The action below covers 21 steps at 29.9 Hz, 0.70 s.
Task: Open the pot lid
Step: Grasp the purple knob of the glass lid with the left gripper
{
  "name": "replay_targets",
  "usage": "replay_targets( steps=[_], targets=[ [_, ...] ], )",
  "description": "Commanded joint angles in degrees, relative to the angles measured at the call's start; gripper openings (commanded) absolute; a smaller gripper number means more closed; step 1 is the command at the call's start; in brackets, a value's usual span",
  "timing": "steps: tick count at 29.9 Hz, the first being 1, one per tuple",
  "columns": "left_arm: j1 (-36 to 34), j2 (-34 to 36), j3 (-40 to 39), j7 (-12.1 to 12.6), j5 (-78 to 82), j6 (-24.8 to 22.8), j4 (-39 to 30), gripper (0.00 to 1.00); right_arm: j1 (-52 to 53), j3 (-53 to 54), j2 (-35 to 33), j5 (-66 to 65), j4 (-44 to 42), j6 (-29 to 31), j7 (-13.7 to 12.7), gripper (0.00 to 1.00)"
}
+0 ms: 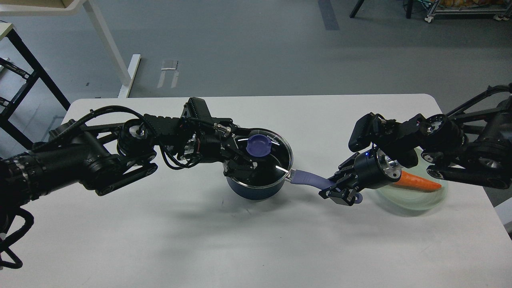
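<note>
The dark blue pot [256, 188] stands at the middle of the white table [160, 240]. The glass pot lid [276, 158] sits on it, and its blue-purple knob [258, 146] shows in full. My left gripper [246, 156] is low over the left half of the lid, just left of the knob. Its dark fingers look spread, one toward the far rim and one toward the near rim. My right gripper [340, 191] is shut on the far end of the pot's blue-purple handle [308, 178].
A pale green glass plate [416, 202] with a carrot [418, 182] lies at the right, partly under my right arm. A white table leg [106, 44] and a black frame [24, 68] stand behind on the left.
</note>
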Motion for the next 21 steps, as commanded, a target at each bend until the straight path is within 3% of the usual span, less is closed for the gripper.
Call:
replay_targets(
  steps=[1, 13, 21],
  targets=[
    [0.2, 0.1, -0.3, 0.0, -0.2, 0.1, 0.0, 0.99, 0.2, 0.0, 0.0, 0.0, 0.0, 0.0, 0.0, 0.32],
    [0.5, 0.1, -0.2, 0.0, -0.1, 0.1, 0.0, 0.95, 0.2, 0.0, 0.0, 0.0, 0.0, 0.0, 0.0, 0.32],
    [0.6, 0.1, -0.2, 0.0, 0.0, 0.7, 0.0, 0.56, 0.2, 0.0, 0.0, 0.1, 0.0, 0.0, 0.0, 0.32]
  ],
)
